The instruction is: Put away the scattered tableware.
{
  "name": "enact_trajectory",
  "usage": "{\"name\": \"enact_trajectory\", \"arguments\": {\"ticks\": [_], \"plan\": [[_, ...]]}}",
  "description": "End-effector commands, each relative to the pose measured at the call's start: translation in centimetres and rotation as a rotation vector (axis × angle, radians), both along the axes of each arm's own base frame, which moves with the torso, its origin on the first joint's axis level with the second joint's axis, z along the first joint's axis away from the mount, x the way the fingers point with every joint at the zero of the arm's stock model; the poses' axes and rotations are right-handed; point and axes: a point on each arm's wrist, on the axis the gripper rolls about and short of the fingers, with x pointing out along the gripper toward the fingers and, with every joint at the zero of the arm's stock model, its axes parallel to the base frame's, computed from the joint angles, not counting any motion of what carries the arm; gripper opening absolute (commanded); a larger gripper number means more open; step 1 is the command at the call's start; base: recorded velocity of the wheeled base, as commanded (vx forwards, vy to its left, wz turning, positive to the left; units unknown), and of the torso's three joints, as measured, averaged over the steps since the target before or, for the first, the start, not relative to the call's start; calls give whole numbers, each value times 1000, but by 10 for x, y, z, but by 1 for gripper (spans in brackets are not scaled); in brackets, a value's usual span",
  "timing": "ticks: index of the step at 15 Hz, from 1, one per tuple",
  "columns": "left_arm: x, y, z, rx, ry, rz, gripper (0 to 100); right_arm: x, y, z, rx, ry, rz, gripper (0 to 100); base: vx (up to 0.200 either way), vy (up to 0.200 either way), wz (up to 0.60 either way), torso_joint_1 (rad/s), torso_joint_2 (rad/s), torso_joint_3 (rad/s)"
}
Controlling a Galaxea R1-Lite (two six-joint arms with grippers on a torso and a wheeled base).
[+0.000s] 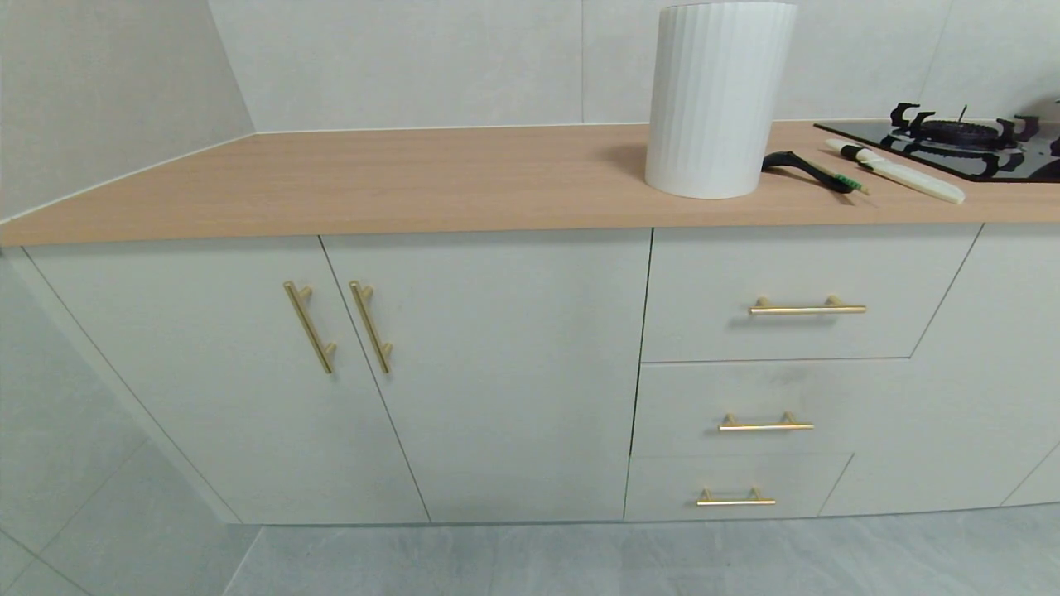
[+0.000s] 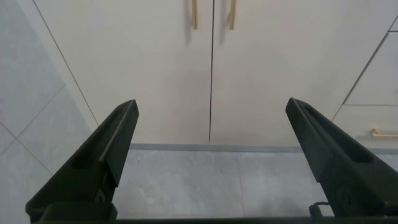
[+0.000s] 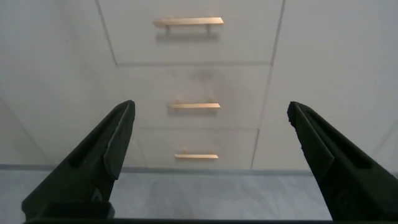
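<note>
The right tool [image 3: 209, 107] has its fingers [image 3: 112, 143] wide apart; mid-frame between them, three stacked drawers [image 3: 193, 81] with gold handles [image 3: 193, 106], grey floor [image 3: 205, 193] at the cabinet's foot

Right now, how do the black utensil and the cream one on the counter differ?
The black utensil is curved and lies beside the white container; the cream utensil is straight and lies nearer the hob. The cream utensil looks longer than the black utensil. Both lie flat on the countertop.

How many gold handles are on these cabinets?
5: left door handle and right door handle upright side by side; top drawer handle, middle drawer handle, bottom drawer handle stacked to their right.
</note>
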Motion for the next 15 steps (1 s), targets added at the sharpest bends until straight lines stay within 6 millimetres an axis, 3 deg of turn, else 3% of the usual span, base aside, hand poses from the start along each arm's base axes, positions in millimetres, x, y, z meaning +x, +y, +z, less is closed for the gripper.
{"name": "enact_trajectory", "arguments": {"ticks": [1,2,6,8,11,15], "plan": [[0,0,0,0,0,1,100,25,1,37,-28,128,57,100,0,0,0,0,0,0],[0,0,0,0,0,1,100,35,1,42,-33,180,62,100,0,0,0,0,0,0],[0,0,0,0,0,1,100,134,14,60,-50,569,162,100,0,0,0,0,0,0],[0,0,0,0,0,1,100,183,22,58,-55,639,174,100,0,0,0,0,0,0],[0,0,0,0,0,1,100,251,30,37,-54,697,166,100,0,0,0,0,0,0],[0,0,0,0,0,1,100,288,33,-1,-69,731,117,100,0,0,0,0,0,0]]}}
